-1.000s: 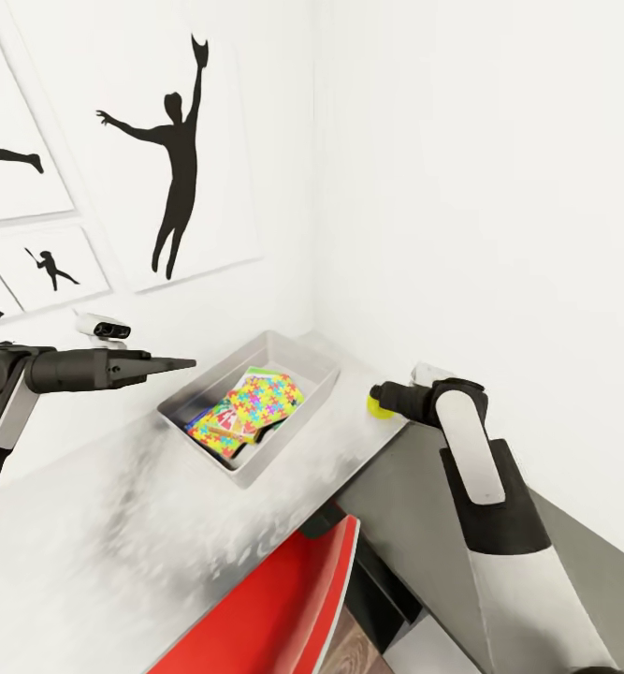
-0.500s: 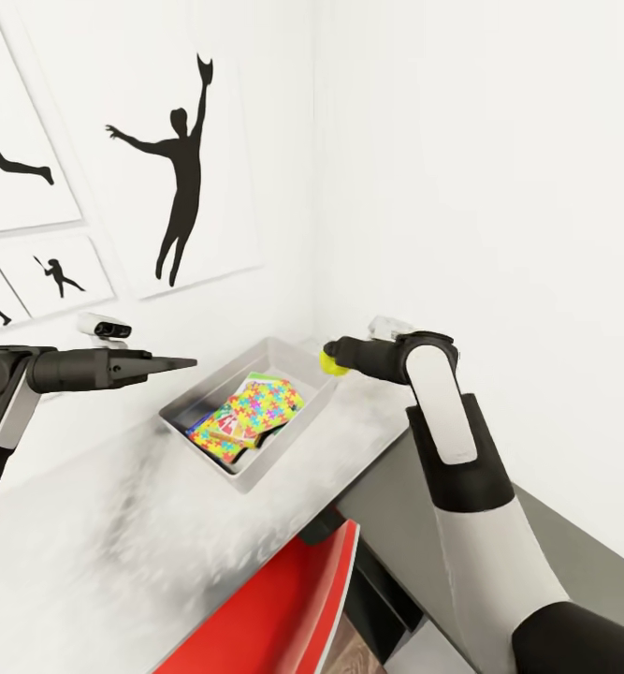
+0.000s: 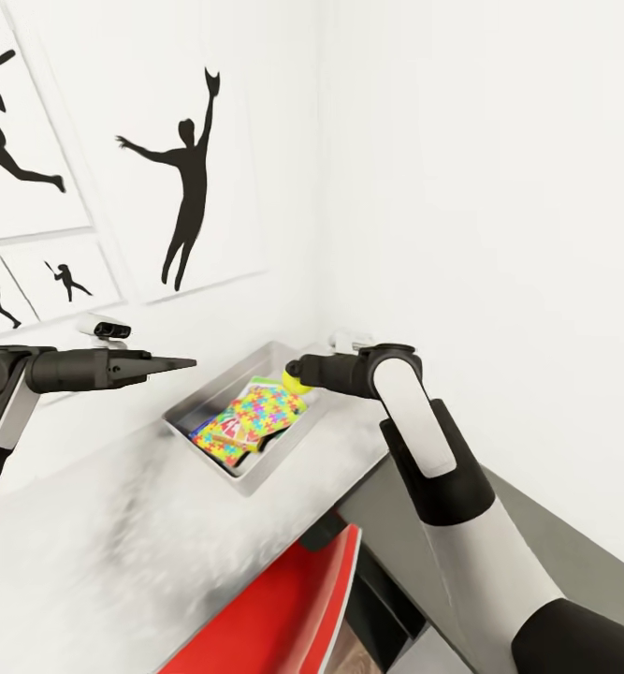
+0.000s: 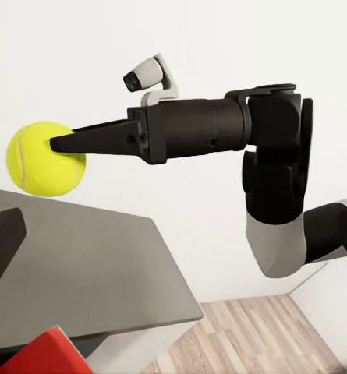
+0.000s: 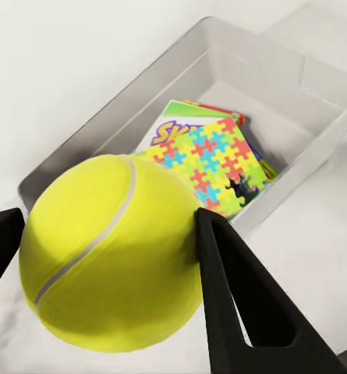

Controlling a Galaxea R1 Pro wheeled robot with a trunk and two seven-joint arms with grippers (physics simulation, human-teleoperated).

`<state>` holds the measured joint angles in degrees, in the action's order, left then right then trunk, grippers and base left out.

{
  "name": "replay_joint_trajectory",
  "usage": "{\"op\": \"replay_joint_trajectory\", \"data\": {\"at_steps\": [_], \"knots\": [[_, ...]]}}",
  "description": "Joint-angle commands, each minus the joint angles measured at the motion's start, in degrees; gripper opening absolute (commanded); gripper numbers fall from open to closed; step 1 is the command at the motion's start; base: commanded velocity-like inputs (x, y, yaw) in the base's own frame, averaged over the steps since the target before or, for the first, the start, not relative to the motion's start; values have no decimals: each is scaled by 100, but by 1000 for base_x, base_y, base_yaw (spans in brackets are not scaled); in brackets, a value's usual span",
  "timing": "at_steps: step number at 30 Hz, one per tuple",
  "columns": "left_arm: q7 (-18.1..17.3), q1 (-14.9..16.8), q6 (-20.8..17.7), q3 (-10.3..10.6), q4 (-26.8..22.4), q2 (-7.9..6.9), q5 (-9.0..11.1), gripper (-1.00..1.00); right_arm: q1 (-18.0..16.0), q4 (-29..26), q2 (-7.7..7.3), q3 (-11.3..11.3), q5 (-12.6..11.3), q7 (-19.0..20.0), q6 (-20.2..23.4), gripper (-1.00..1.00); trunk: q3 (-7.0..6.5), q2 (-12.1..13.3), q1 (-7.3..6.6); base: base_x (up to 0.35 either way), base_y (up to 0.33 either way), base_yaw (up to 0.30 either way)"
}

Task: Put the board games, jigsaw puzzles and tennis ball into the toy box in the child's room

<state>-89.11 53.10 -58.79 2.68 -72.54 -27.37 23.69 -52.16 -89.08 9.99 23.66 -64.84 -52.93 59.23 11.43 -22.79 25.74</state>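
One ball [image 3: 295, 379] is pinched between my right gripper's [image 3: 293, 374] fingers, held at the box's [image 3: 220, 382] right rim, centre of frame. I judge this the closing step: next I should carry it a little further over the opening, then let go. Inside I count one puzzle [image 3: 266, 409] on top, and printed boxes beneath, too covered to number. My left gripper [image 3: 182, 362], open and empty, hovers at the box's left.
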Motion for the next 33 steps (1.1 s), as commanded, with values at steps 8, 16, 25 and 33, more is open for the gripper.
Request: {"op": "replay_joint_trajectory", "data": {"at_steps": [8, 16, 25, 33], "knots": [[-18, -1, -54, 13, 4, 15, 4, 100, 25, -1, 1, -2, -56, -116, 0, -100, 3, -13, 4, 0, 0, 137], [-18, -10, -49, 11, 4, 14, 10, 100, 30, -4, 1, 2, -49, -121, -7, -100, -4, -13, 4, 0, 0, 49], [-18, -10, -46, 13, 7, 12, 10, 100, 29, -4, 1, 7, -48, -122, -8, -100, -33, -13, 4, 0, 0, 255], [-18, -15, -45, 13, 17, 12, 12, 100, 30, -4, 1, 4, -54, -128, -2, -100, -60, -13, 4, 2, -2, 258]]}}
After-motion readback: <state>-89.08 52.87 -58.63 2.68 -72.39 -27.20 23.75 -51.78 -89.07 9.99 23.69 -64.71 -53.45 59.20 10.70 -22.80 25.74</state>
